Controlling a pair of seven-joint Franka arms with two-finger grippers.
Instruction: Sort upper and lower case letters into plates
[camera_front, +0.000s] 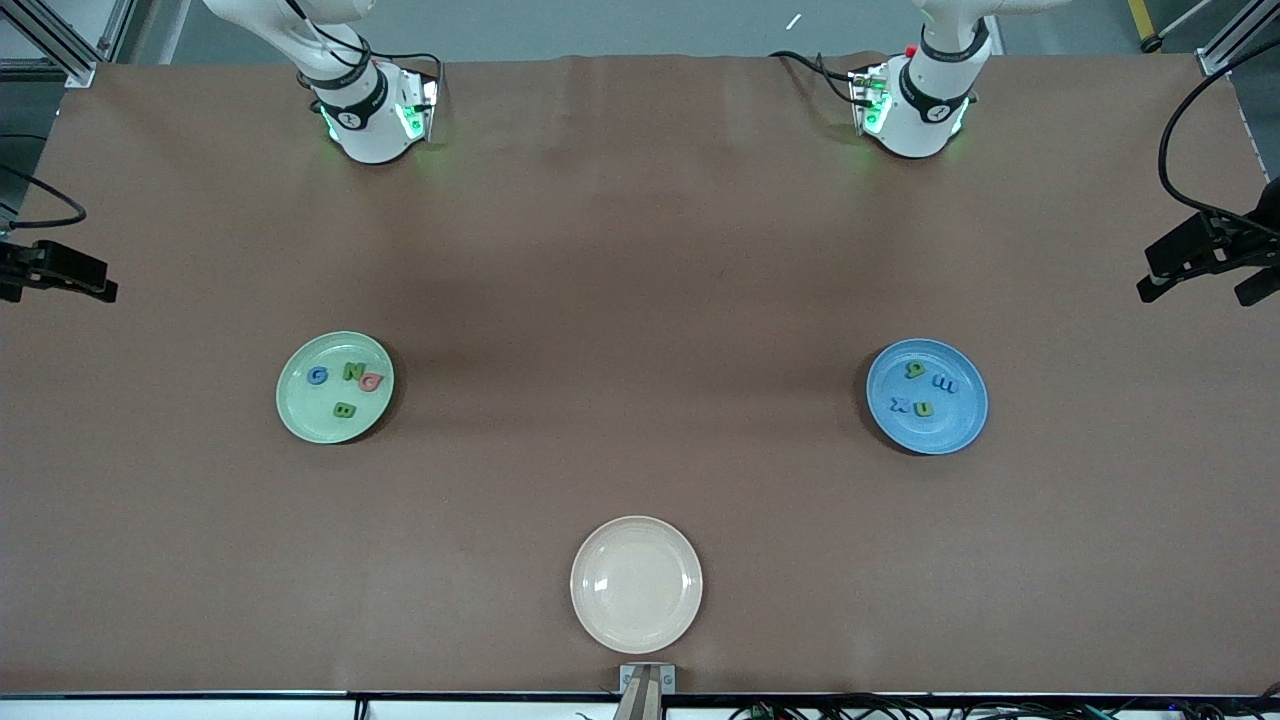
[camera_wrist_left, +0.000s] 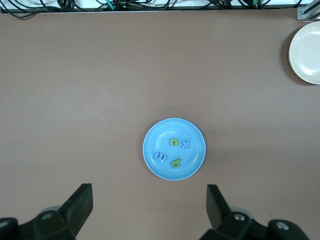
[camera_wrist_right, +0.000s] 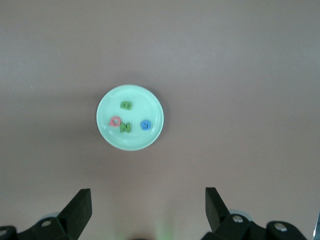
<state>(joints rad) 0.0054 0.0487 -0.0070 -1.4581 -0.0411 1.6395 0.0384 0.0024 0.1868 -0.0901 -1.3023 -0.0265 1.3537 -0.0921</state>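
The pale mint green plate (camera_front: 300, 400) (camera_wrist_right: 145, 105) lies toward the right arm's end of the table. It holds several upper case letters: a blue G (camera_front: 317, 376), a green N (camera_front: 352, 371), a pink letter (camera_front: 371, 382) and a green B (camera_front: 344, 409). The blue plate (camera_front: 955, 425) (camera_wrist_left: 165, 132) lies toward the left arm's end and holds several lower case letters in green and blue (camera_front: 923, 408). My left gripper (camera_wrist_left: 150, 190) hangs open and empty high over the table beside the blue plate. High above the mint plate's side, my right gripper (camera_wrist_right: 148, 192) is open and empty as well.
An empty cream plate (camera_front: 600, 620) (camera_wrist_left: 300, 65) sits midway along the table's edge nearest the front camera. My black grippers (camera_front: 60, 270) (camera_front: 1210, 250) stick in at both ends of the table. The two arm bases (camera_front: 370, 120) (camera_front: 915, 110) stand along the edge farthest from the front camera.
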